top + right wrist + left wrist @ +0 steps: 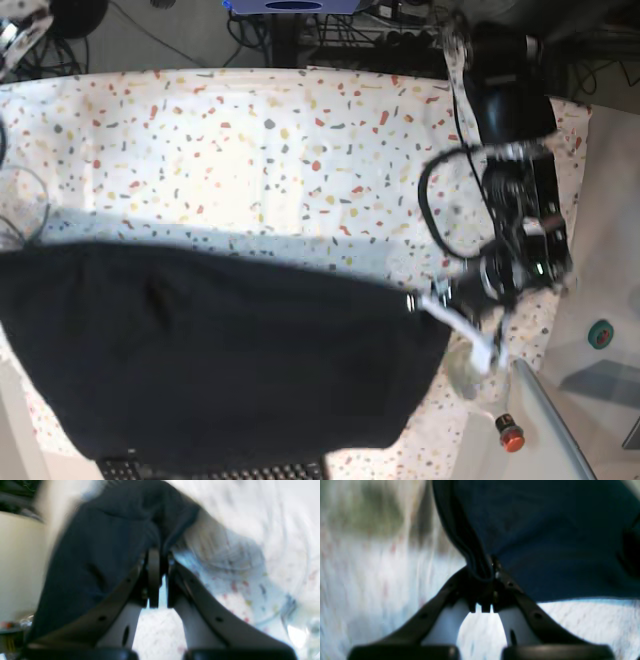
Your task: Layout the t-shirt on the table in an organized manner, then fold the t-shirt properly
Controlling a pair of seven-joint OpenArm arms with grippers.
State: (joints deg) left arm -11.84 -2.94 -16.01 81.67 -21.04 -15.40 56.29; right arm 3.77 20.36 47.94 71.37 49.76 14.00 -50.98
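**Inspector A:** Location of the t-shirt (210,350)?

**Inspector B:** Stretched wide across the near half of the counter (250,140) in the base view, top edge taut and running left to right, lower hem hanging near a black keyboard (215,468) at the front edge. Its shadow lies on the speckled cover just behind the top edge.

**Inspector A:** Left gripper (492,567)?

**Inspector B:** Fingers (506,580) pressed together, pinching a bunched edge of the cloth. In the base view that arm stands at the shirt's right corner.

**Inspector A:** Right gripper (157,555)?

**Inspector B:** Fingers (153,575) likewise drawn together, pinching a fold of the dark cloth, which drapes away to one side. Both wrist views are blurred; finer detail cannot be told
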